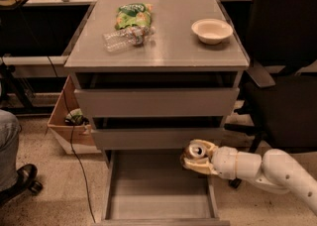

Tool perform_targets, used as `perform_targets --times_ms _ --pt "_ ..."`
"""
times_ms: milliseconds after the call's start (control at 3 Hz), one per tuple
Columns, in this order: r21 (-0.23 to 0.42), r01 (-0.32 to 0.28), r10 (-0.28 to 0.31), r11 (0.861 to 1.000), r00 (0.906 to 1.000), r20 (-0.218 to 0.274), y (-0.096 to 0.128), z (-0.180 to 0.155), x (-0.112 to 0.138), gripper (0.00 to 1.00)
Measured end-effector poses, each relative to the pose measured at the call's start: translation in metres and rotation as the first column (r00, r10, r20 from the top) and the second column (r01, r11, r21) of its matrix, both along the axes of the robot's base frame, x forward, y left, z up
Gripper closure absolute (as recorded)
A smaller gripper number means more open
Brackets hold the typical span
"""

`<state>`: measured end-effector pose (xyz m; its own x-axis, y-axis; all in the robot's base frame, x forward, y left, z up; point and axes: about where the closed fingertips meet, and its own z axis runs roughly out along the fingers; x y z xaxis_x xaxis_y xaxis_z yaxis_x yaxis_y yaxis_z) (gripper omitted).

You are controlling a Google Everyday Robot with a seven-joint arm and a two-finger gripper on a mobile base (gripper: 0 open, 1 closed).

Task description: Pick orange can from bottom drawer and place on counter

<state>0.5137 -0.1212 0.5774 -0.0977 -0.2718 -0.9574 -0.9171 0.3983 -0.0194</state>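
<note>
Can (199, 149) is in the gripper (196, 160) - fingers clamped round its sides, silver top and tab facing up, slightly tilted. It hangs over the right rear corner of the open drawer (157, 186) and looks to be off the drawer floor, though I can't be sure. The middle drawer front (156, 138) is just behind the gripper and to its left. The arm comes in low from the right.

The counter (168, 51) is well above and behind the gripper. On it, the bowl (212, 30) is up and slightly right of the gripper, and the bottle (126, 38) and green bag (132, 15) are up and to the left. A chair (285, 71) stands to the right, near the arm.

My read is that the can is grasped and the carry up to the counter comes next. To do it well, back the gripper away from the cabinet first so the can clears both upper drawer fronts and the counter lip, then rise, then move forward. Hold the can upright with a firm grip. Aim for the bare patch between bottle and bowl, front-middle, and set it flat before letting go. The risks are clipping the counter edge or nudging the bowl.
</note>
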Motion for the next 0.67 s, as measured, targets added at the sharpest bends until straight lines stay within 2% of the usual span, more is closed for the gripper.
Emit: perform_targets --times_ms 333,667 --pt "0.006 -0.07 0.07 0.998 0.9966 0.043 0.012 0.054 -0.019 1.0" --pt "0.016 -0.15 0.148 0.989 0.9837 0.103 0.03 0.117 -0.015 1.0"
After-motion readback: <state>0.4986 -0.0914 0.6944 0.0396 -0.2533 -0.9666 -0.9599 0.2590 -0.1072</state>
